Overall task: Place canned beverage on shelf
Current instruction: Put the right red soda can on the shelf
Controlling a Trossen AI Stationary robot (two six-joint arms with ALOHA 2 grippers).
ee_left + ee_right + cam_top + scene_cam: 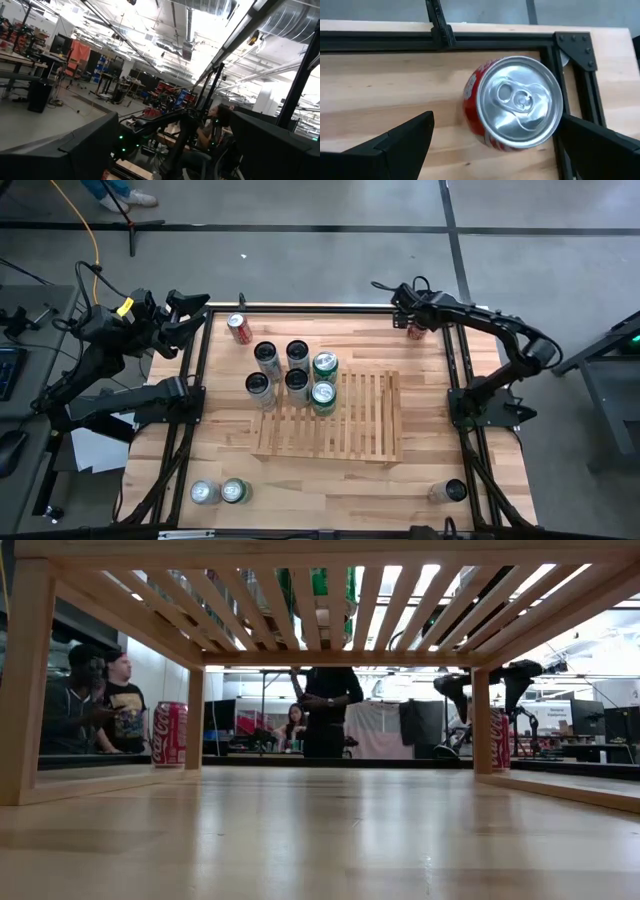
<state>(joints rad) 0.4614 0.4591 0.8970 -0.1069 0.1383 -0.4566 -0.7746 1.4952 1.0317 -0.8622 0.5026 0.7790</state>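
High view shows the bench (330,480) carrying the shelf (350,425) at centre, green cans (323,395) at the middle of its far edge. Right wrist view shows the right pincer (495,145), released, straddling an upright red can (512,102) beyond the shelf. Left pincer (190,315): released, off the shelf's far-left.

Under the right gripper (495,145), a red can (512,102) with shiny metal lid stands on smooth pale wood table (380,85)
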